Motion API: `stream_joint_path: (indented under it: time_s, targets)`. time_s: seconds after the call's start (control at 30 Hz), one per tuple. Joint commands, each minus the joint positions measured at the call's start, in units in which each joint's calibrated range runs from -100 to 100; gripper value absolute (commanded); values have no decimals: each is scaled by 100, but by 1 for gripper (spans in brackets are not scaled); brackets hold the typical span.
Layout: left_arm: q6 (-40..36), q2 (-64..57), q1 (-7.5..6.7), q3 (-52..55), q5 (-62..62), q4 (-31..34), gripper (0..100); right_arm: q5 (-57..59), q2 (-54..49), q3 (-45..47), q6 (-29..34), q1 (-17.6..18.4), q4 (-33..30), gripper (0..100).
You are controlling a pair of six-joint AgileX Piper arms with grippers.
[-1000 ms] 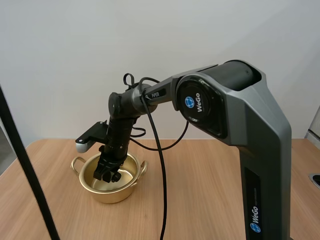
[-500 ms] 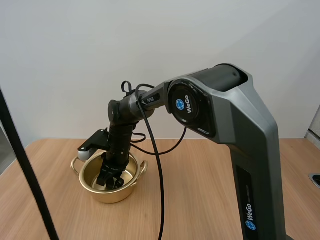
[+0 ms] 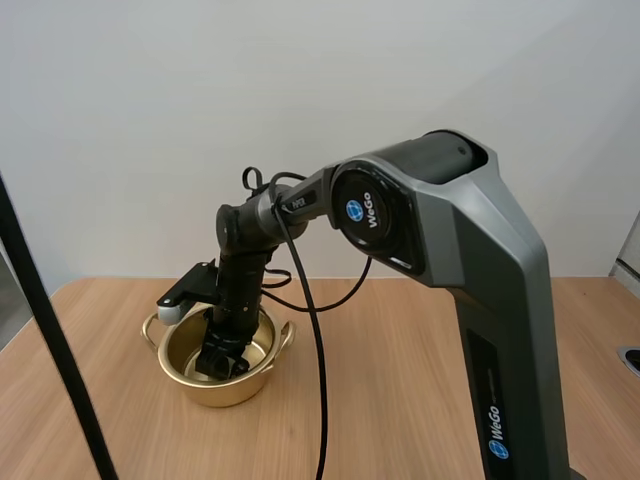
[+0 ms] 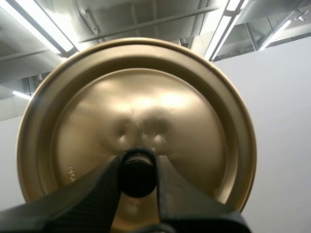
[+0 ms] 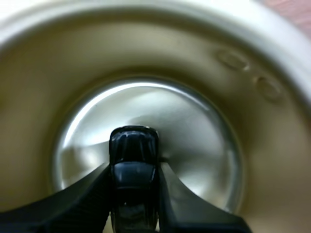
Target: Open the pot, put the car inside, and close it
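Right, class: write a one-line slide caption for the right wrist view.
Right pincer holds a black toy car low inside the open gold pot.

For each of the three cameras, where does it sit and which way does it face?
High: behind and above the bases, facing forward and down over the table; shows the right arm reaching into the pot.
Left wrist: on the left arm, facing up at the lid; left jaws pinch its knob.
Right wrist: on the right arm, facing down into the pot; right jaws pinch the car.
Shared: high and right wrist both show the pot.
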Motion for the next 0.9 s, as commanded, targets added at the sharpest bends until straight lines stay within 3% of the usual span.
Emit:
stream_joint_path:
  time_s: [0.0, 0.13, 0.37, 0.87]
  targets:
    - [3, -4, 2, -1, 8, -6, 0, 8, 3, 0, 1, 1, -2, 34]
    - [3, -4, 2, -1, 8, -6, 0, 8, 3, 0, 1, 1, -2, 44]
    - [3, -4, 2, -1, 8, -6, 0, -102, -10, 0, 51, 1, -2, 72]
    - [2, -4, 2, -1, 66, -6, 0, -137, -751, -15, 51, 1, -7, 74]
